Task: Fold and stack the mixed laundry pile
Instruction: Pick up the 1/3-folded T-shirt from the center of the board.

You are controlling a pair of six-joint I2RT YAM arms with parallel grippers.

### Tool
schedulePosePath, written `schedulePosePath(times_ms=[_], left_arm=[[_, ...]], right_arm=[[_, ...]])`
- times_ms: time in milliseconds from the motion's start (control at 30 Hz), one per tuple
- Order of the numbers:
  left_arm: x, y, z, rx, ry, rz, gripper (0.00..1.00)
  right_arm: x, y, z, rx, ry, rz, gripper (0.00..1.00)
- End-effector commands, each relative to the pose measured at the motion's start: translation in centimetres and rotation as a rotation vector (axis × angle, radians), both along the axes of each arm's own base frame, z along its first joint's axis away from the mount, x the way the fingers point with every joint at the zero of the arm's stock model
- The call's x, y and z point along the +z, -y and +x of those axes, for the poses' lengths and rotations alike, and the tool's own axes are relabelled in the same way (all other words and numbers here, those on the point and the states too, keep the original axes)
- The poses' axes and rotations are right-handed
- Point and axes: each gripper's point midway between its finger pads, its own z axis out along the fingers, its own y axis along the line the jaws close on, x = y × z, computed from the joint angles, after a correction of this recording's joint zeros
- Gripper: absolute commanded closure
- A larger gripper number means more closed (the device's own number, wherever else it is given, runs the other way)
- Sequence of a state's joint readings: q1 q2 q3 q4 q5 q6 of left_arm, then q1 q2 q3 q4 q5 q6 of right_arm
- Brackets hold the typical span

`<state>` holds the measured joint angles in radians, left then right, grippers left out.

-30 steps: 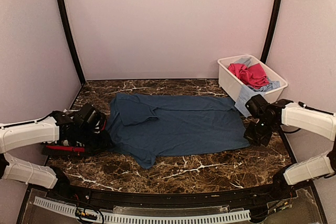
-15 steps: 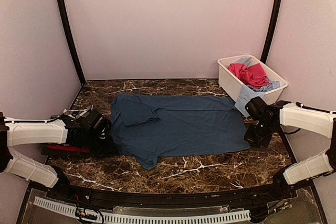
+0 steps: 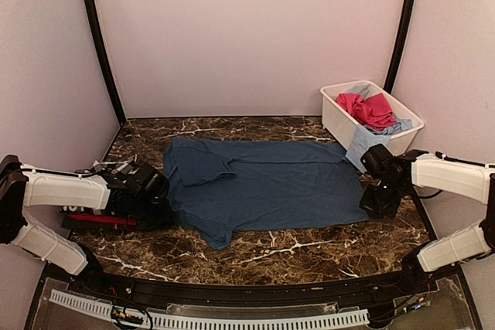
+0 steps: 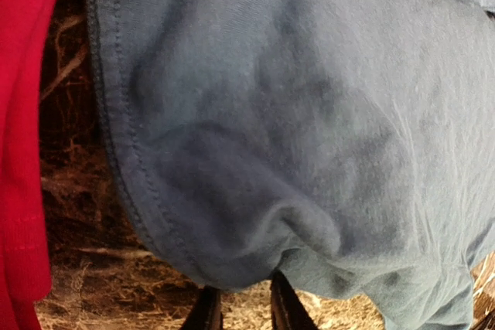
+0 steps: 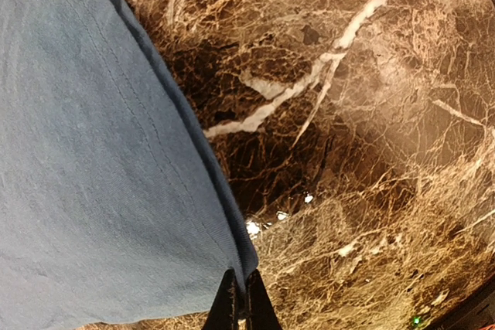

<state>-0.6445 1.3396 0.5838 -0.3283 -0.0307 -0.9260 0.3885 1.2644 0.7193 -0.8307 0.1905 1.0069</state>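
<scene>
Plain pale walls (image 3: 247,36) all round and a dark marble table (image 3: 309,249). From the top camera, the navy blue tee (image 3: 271,183) lies spread flat across the middle, with one sleeve kinked over itself. The white tub (image 3: 334,117) sits just off the tee's far right corner, holding a pink piece (image 3: 371,110) and a light blue piece (image 3: 360,141) that hangs over the rim. The left gripper (image 3: 158,206) is down at the tee's left edge and the right gripper (image 3: 379,202) is at its near right corner. Some red cloth (image 3: 100,219) lies just left of the tee, under my left arm.

On the left wrist cam, the tee's hem is puckered right at the fingertips (image 4: 205,314). The gap between them is narrow, but I can't tell if they've got a bite yet. The red cloth is right beside the hem.

On the right wrist cam, the fingers are pinched together with the hem corner running straight into the tips, so I read that as holding the tee.

My worries:
- If the left side only has a skim of fabric, that edge slips out on the lift and the fold goes crooked.
- The red cloth is close enough to get snagged and dragged along.
- The kinked sleeve could get folded in as a lump.
</scene>
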Motion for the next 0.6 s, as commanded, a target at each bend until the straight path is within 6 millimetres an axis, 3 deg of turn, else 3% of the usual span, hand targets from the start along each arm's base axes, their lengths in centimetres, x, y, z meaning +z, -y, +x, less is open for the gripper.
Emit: schedulePosePath(times_ms=[0, 167, 567], left_arm=[[-1.0, -1.3, -0.5, 0.03, -0.018, 0.065, 0.82], [0.4, -1.8, -0.8, 0.03, -0.008, 0.069, 1.0], [3.3, -3.3, -3.2, 0.016, 0.005, 0.051, 1.0]], right_arm=[[-0.3, 0.4, -0.3, -0.006, -0.002, -0.011, 1.0], [0.0, 0.5, -0.4, -0.003, 0.005, -0.013, 1.0], [1.2, 0.8, -1.5, -0.013, 0.024, 0.007, 1.0]])
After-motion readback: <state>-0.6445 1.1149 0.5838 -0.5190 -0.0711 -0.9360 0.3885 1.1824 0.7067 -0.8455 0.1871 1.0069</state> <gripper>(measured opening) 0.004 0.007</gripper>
